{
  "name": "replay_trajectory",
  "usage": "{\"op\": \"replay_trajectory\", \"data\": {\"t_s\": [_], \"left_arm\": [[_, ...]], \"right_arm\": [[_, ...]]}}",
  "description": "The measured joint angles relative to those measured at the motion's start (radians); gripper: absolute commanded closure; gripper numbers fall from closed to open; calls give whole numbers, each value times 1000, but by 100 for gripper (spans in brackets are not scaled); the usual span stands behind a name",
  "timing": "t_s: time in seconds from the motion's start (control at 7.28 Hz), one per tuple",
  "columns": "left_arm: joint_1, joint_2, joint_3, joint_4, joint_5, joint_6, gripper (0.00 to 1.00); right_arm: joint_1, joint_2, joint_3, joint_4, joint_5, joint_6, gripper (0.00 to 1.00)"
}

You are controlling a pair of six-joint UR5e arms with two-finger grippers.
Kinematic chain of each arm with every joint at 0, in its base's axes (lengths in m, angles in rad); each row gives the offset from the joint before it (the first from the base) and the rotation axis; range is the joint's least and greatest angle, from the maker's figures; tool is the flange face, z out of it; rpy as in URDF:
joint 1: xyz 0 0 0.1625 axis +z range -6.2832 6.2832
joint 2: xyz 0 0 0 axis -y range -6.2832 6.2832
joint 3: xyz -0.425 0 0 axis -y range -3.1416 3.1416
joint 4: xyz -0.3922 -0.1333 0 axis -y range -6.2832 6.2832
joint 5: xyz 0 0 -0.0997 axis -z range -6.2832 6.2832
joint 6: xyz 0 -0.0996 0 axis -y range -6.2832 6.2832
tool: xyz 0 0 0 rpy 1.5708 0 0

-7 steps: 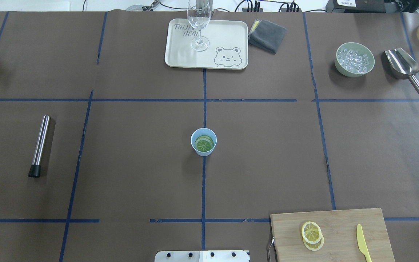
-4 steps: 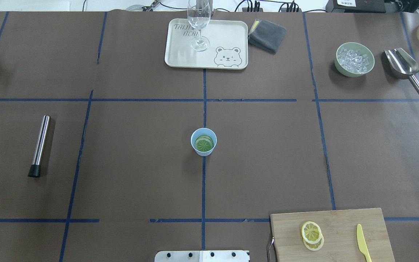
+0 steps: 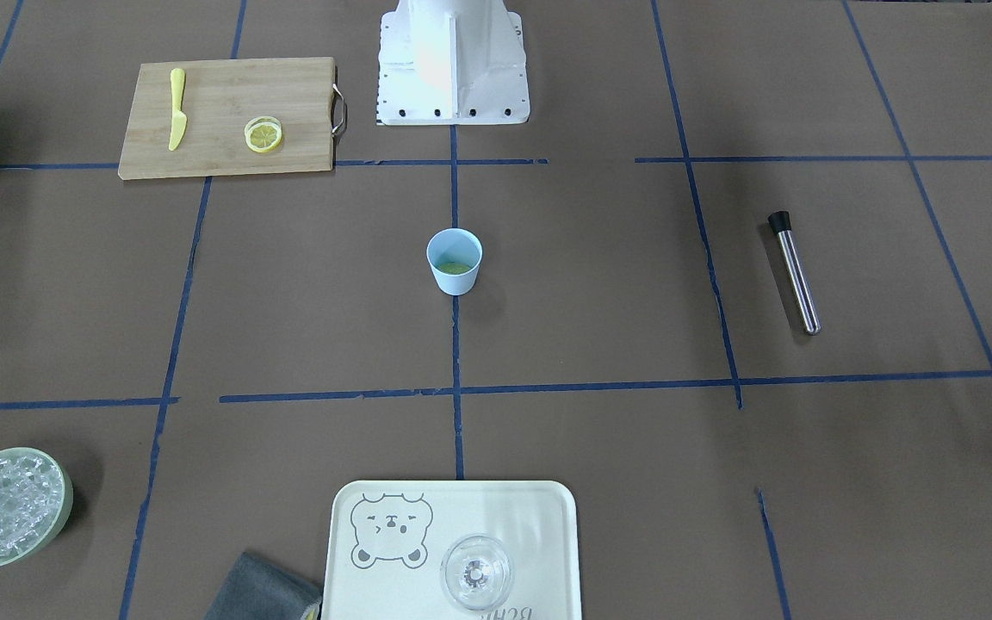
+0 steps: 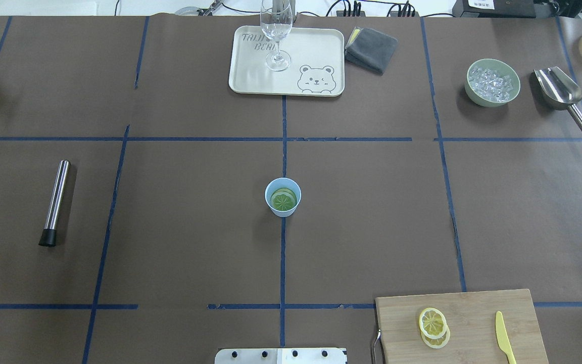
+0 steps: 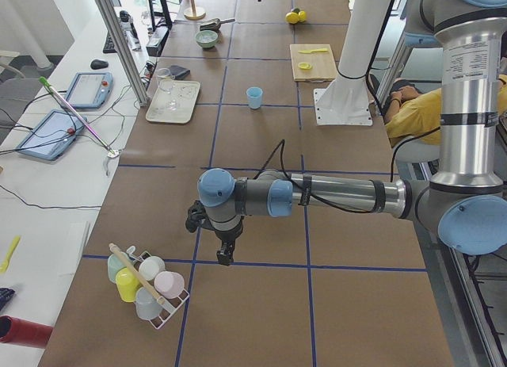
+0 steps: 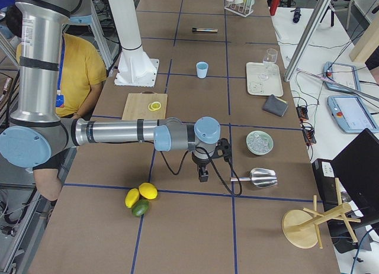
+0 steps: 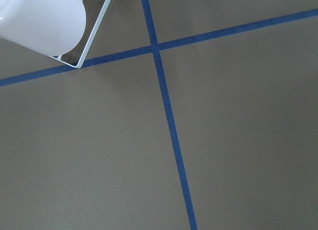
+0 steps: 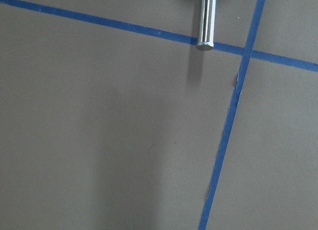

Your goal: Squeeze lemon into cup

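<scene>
The light blue cup (image 4: 283, 197) stands at the table's middle, with green citrus slices inside; it also shows in the front view (image 3: 454, 261). The lemon (image 4: 432, 321), a yellow slice stacked on another, lies on the wooden cutting board (image 4: 473, 303) at the near right, also seen in the front view (image 3: 263, 134). My left gripper (image 5: 226, 256) shows only in the exterior left view, low over the table's far left end, far from the cup; it is open. My right gripper (image 6: 203, 176) shows only in the exterior right view, by the scoop; it is open too.
A yellow knife (image 4: 504, 337) lies on the board. A tray (image 4: 316, 45) with a clear glass (image 4: 276, 35), a grey cloth (image 4: 372, 49), a bowl of ice (image 4: 492, 82) and a metal scoop (image 4: 561, 96) line the far side. A muddler (image 4: 55, 202) lies at left. A cup rack (image 5: 146, 284) stands near my left gripper.
</scene>
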Motion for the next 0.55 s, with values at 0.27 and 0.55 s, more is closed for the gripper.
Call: {"op": "replay_trajectory", "data": {"t_s": [0.27,0.55], "left_arm": [[0,-4,-3,0,0,0,0],[0,-31,-5,5,2,-2,0]], "right_arm": [[-3,1,4,2,-1,1,0],[-3,3,8,2,1,0,0]]}}
